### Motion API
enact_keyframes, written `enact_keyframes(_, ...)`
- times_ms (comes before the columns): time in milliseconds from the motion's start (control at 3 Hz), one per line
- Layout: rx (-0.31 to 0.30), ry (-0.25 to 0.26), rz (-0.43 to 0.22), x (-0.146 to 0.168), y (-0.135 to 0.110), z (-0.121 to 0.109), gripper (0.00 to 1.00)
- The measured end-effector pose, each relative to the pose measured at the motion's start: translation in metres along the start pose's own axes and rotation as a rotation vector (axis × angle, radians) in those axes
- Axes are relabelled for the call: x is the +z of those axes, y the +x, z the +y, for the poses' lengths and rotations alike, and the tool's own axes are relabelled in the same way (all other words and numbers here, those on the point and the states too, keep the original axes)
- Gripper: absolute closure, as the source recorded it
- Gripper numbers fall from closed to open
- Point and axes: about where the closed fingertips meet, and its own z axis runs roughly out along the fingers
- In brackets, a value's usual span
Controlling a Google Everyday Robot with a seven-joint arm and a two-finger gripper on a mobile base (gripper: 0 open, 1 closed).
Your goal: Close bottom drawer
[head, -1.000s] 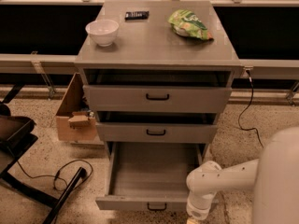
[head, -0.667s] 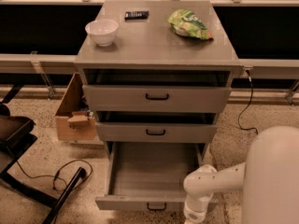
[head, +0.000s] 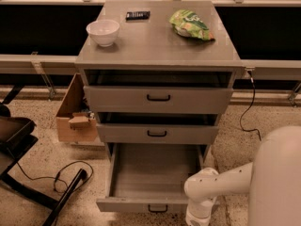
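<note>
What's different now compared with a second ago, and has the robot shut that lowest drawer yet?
The white arm edged slightly left and down, beside the front right corner of the bottom drawer; its end effector is out of view below the frame. The gripper has just closed. The drawer stayed pulled open; bowl, snack bag and upper drawers unchanged.

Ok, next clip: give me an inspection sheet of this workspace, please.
surface: grey cabinet top, holding three items.
job's things: bottom drawer pulled far out, inside bare.
clutter: white bowl, green bag, black bar, all on top.
gripper: out of view below the frame; arm drops by the drawer's right front corner.
cables: left cable on the floor, right cable hanging.
surroundings: cardboard box left of cabinet; speckled floor.
</note>
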Motion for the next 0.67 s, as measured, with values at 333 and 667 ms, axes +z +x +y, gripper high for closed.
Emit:
enact_keyframes(333,-0.080,-0.016,-0.061,0.031,-0.043,-0.006,1.00)
enact_keyframes(667,-0.152,-0.023,-0.126,0.074,-0.089,-0.017,1.00)
